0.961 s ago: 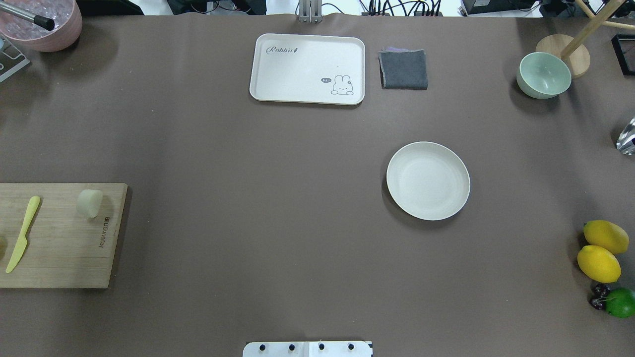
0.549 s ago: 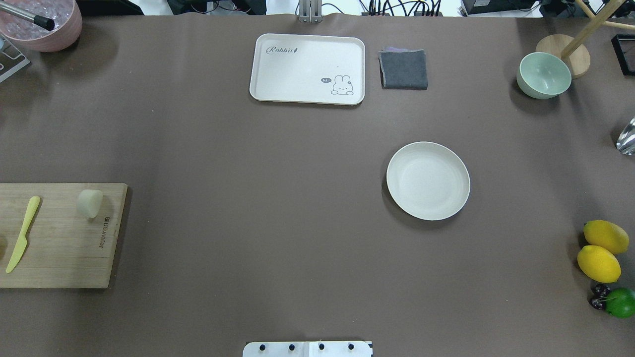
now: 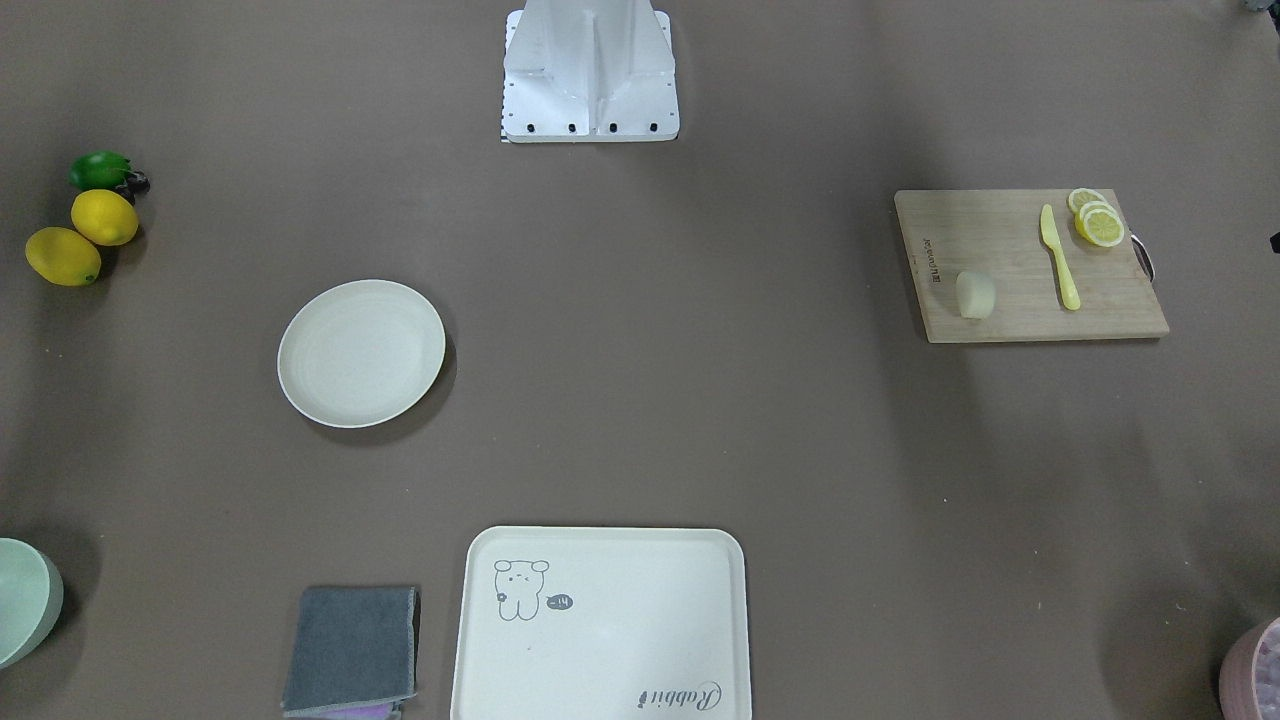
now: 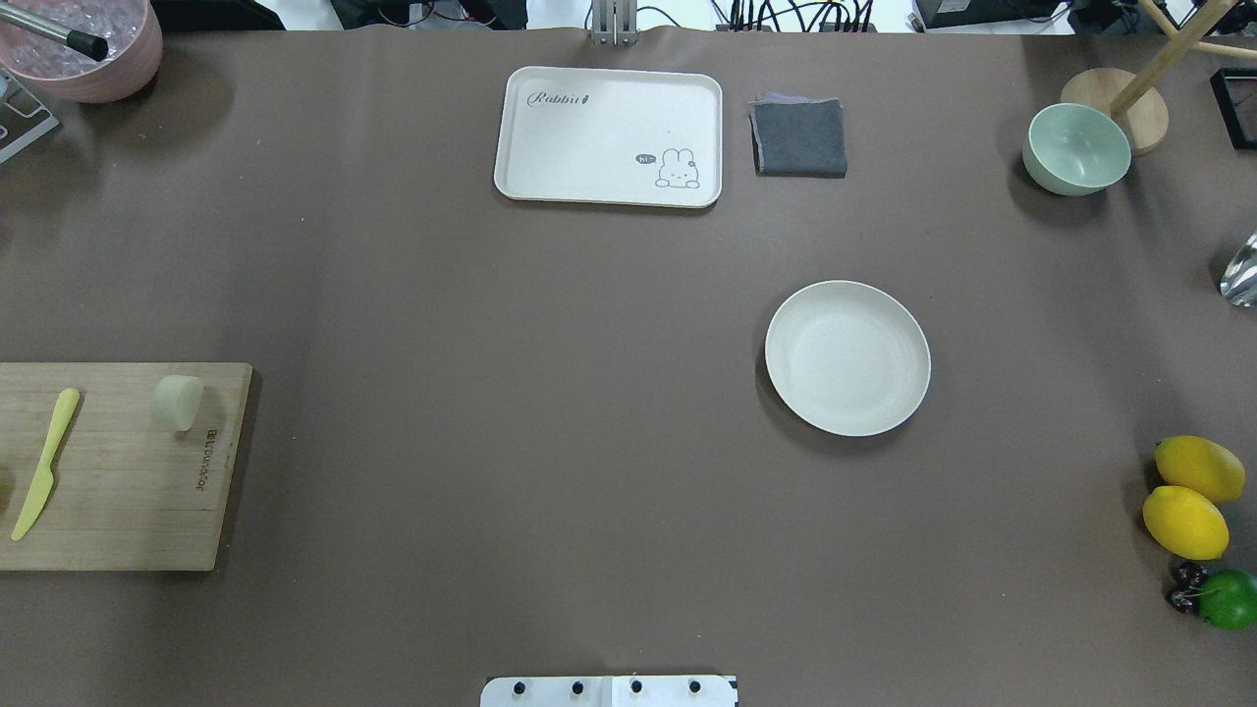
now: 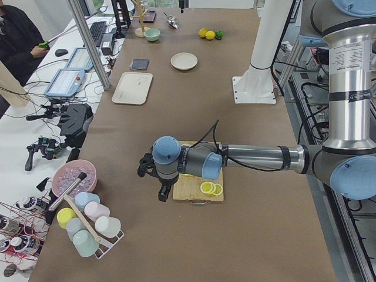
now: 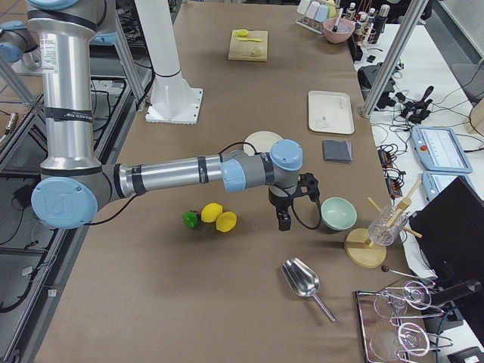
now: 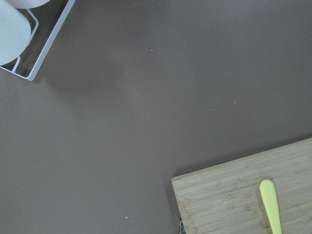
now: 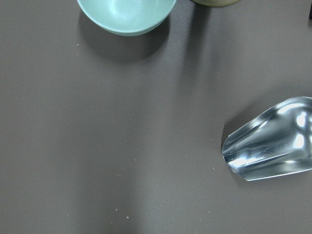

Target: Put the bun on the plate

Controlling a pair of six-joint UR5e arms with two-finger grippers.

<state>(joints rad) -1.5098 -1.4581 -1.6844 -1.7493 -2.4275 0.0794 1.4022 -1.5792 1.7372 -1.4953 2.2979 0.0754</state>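
Note:
The bun [image 4: 178,403], a small pale rounded block, lies on the far right corner of a wooden cutting board [image 4: 118,471] at the table's left edge; it also shows as the bun [image 3: 975,295] in the front view. The plate [image 4: 847,358], round, cream-white and bare, sits right of centre, far from the bun. My left gripper [image 5: 164,192] hangs by the board's outer end, and it is open. My right gripper [image 6: 283,221] hovers between the lemons and the green bowl, and it is also open. Neither wrist view shows fingers.
On the board lie a yellow knife [image 4: 44,462] and lemon slices [image 3: 1098,220]. A rabbit tray [image 4: 609,135] and grey cloth [image 4: 799,137] sit at the far edge. A green bowl [image 4: 1076,149], lemons [image 4: 1185,520] and a metal scoop [image 8: 273,141] are at the right, and a pink bowl [image 4: 83,44] at the far left.

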